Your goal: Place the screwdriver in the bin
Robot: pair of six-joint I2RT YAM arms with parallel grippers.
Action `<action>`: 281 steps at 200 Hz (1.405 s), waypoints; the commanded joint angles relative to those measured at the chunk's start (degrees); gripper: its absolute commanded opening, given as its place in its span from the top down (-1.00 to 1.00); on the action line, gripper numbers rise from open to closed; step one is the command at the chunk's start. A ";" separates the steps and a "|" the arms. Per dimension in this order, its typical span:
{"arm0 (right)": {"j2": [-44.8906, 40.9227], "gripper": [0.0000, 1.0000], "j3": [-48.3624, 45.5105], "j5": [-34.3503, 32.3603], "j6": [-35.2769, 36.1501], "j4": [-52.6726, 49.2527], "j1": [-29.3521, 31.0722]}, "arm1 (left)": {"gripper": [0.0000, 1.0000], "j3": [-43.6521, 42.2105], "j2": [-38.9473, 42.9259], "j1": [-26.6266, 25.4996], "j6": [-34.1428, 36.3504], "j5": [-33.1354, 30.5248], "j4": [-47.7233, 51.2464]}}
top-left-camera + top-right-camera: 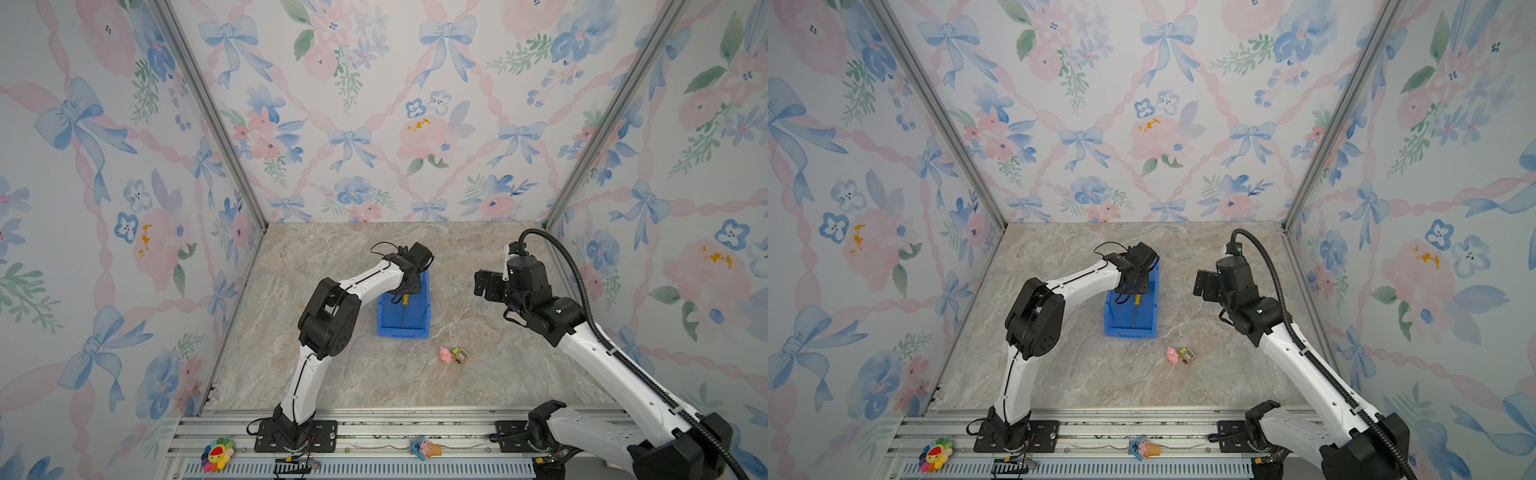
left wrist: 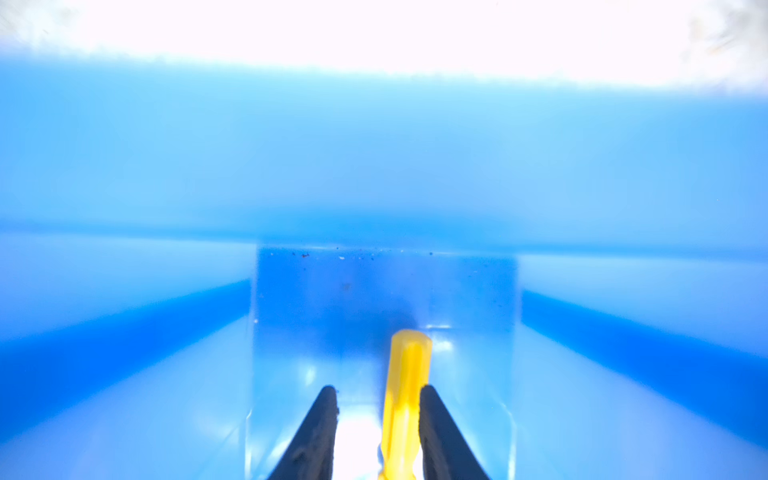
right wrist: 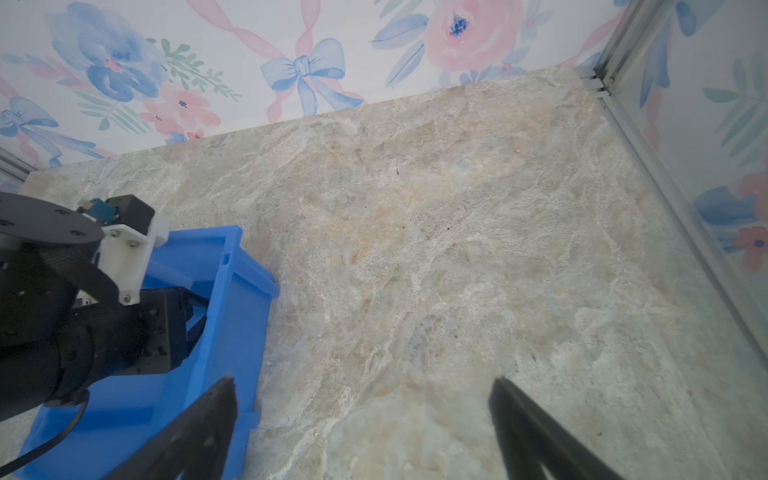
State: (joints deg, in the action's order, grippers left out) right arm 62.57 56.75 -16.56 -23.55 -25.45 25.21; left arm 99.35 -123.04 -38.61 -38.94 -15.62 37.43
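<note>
In both top views the left gripper [image 1: 406, 292] reaches into the bin [image 1: 423, 311], and the screwdriver [image 1: 403, 312] is inside it, shaft toward the low front. The left wrist view shows the jaws parted: the yellow handle touches one finger, a gap to the other, so release is the step in hand. The right wrist view shows the right gripper [image 3: 363, 380] spread wide, empty, above the table [image 3: 436, 249]. Next, I judge: lift straight up, clear of the walls

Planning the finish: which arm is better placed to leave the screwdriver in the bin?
Left. The left gripper sits inside the bin, jaws apart around the screwdriver handle; it likely just lifts out. The right gripper hangs open over the table beside the bin.
</note>
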 commanded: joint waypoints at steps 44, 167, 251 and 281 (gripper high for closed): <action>-4.24 -0.93 0.81 -3.14 -0.26 -4.29 -1.28 | 0.02 -6.33 18.15 -0.41 3.89 2.46 0.44; -19.32 -0.93 -11.92 -11.51 1.83 -7.58 -11.35 | -0.95 -47.92 61.93 15.88 13.56 -3.23 -15.19; -30.88 -0.94 -37.09 -9.70 16.67 19.06 -12.92 | -0.95 -62.21 62.66 25.74 18.95 -15.72 -25.76; -27.53 -0.94 -41.07 -7.72 16.94 28.35 -15.16 | -0.95 -67.53 62.97 26.95 22.10 -16.73 -34.44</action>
State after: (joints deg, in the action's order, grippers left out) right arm 32.86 17.89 -25.15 -8.45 -7.57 11.90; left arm 35.35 -60.34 -12.49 -20.99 -29.76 12.16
